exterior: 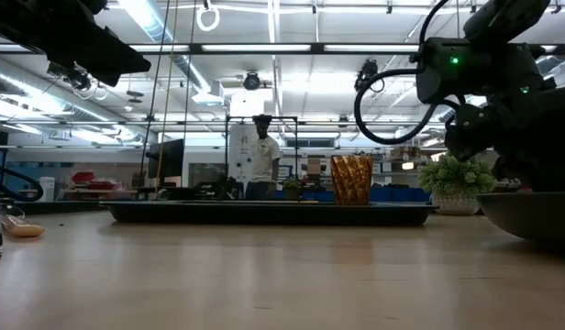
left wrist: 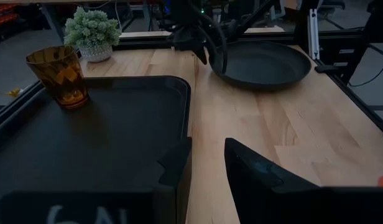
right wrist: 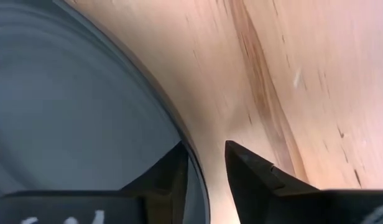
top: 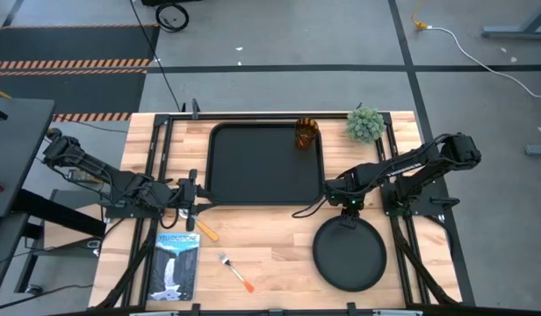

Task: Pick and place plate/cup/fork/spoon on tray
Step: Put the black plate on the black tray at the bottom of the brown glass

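Note:
The round black plate (top: 349,254) lies flat on the wooden table at the near right; it also shows in the left wrist view (left wrist: 266,62). My right gripper (top: 348,209) is open at the plate's far rim (right wrist: 194,165), one finger over the plate's inside and one over the table outside. The amber cup (top: 306,133) stands upright in the far right corner of the black tray (top: 253,167). My left gripper (top: 193,197) is open and empty at the tray's near left corner. The spoon (top: 206,233) and the fork (top: 236,271) lie on the table near it.
A small potted plant (top: 365,125) stands at the far right beside the tray. A booklet (top: 176,266) lies at the near left. Black frame rails run along the table's left and right sides. A person (exterior: 261,165) stands in the room beyond the table.

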Tool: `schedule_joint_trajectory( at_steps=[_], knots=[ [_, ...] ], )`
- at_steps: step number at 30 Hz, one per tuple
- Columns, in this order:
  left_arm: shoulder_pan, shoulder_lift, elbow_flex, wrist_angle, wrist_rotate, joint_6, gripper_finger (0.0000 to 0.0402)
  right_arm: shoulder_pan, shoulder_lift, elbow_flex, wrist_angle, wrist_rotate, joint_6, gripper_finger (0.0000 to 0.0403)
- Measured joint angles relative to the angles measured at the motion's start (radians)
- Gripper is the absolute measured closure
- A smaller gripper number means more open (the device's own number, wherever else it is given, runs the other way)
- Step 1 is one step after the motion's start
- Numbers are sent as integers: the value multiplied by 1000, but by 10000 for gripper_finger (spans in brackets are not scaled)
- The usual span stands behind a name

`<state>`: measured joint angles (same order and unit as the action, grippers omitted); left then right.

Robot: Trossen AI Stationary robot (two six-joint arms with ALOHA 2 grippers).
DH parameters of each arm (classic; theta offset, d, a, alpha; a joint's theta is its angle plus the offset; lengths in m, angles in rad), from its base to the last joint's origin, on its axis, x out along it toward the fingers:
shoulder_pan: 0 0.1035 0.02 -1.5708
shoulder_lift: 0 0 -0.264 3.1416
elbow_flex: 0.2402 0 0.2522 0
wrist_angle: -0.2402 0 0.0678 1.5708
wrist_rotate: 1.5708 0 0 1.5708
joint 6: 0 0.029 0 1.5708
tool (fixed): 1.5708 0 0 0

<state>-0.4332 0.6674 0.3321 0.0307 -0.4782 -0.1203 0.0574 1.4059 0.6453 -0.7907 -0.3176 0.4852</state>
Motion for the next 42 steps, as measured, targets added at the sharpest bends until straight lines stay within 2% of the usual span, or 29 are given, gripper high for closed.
schedule_joint_trajectory(
  at_steps=[11,16,27,33,42],
  knots=[
    [0,0,0,0,0,0,299,0,-1,0,0,-5,-5,366],
    [0,0,0,4,0,-7,299,0,-1,0,5,-18,14,388],
    [0,0,0,3,0,-53,299,0,-1,0,3,-25,38,389],
    [0,0,0,3,0,-53,299,0,-1,0,4,-68,50,390],
    [0,0,0,2,0,-75,299,0,-1,0,12,-100,162,390]
  ],
)
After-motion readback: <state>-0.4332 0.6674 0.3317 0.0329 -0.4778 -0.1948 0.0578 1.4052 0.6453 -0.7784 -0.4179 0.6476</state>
